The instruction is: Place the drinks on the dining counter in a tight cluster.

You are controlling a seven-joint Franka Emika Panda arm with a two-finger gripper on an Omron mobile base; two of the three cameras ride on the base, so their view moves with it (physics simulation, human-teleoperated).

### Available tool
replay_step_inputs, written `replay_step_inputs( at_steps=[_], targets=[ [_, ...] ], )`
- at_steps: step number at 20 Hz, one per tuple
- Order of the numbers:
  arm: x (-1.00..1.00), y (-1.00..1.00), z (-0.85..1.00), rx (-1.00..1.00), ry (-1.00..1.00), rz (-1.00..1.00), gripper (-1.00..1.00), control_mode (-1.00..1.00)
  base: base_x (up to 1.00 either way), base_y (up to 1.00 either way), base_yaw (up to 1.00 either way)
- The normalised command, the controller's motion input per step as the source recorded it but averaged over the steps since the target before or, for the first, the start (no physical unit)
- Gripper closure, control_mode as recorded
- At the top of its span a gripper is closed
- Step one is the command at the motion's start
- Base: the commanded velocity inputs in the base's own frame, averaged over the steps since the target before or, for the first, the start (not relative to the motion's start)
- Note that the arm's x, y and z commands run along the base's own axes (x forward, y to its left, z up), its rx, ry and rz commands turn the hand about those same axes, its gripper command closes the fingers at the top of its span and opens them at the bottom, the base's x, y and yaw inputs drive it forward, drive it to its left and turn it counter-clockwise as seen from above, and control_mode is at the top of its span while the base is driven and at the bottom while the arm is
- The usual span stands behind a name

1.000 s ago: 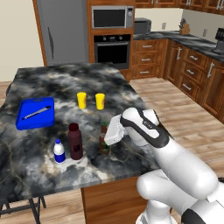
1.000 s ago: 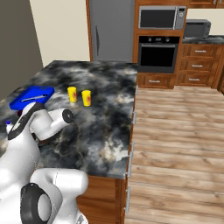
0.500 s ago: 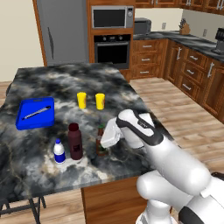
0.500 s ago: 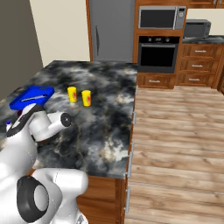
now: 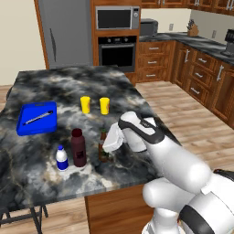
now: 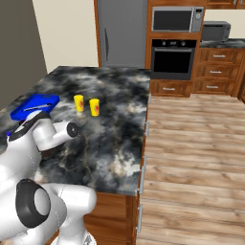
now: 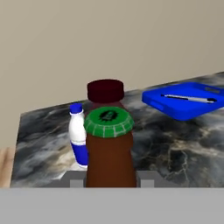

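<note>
Our gripper (image 5: pixel 106 147) is open around the beer bottle (image 7: pixel 109 151) upright on the island (image 5: pixel 137 96), beside the maroon bottle (image 5: pixel 78 147) and white bottle (image 5: pixel 61 158).

Left base view: from behind the arm on its left, high, facing forward and down across the tabletop (image 5: pixel 114 82) toward the fridge (image 5: pixel 64 32) and oven (image 5: pixel 117 50); middle distance.
Right base view: from behind the arm on its right, same height and heading, with the tabletop (image 6: pixel 115 95) at left and the wooden floor (image 6: pixel 201 153) at right.
Hand view: low, almost level with the stone, very near the beer bottle (image 7: pixel 109 151), facing a plain wall (image 7: pixel 109 39).
Shared by base views: tabletop, two yellow cups (image 5: pixel 94 105) (image 6: pixel 87 105), blue tray (image 5: pixel 36 118) (image 6: pixel 34 106), fridge, oven.
Shared by all: tray (image 7: pixel 186 100) and marbled top.
</note>
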Motion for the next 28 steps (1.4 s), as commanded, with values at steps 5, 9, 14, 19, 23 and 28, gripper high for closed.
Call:
replay_step_inputs(
  at_steps=[5,9,14,19,23,28],
  targets=[
    [0.0,0.03,-0.17,0.0,0.01,0.0,1.0,-1.0,0.0,0.0,0.0],
    [0.0,0.07,-0.36,0.0,0.0,0.0,1.0,-1.0,0.0,0.0,0.0],
    [0.08,0.04,-0.32,0.0,0.0,0.0,1.0,-1.0,0.0,0.0,0.0],
    [0.33,0.04,-0.03,0.0,0.0,0.0,1.0,-1.0,0.0,0.0,0.0],
    [0.49,0.01,0.0,0.0,0.0,0.0,1.0,-1.0,0.0,0.0,0.0],
    [0.31,0.0,-0.02,0.0,0.0,0.0,1.0,-1.0,0.0,0.0,0.0]
  ],
)
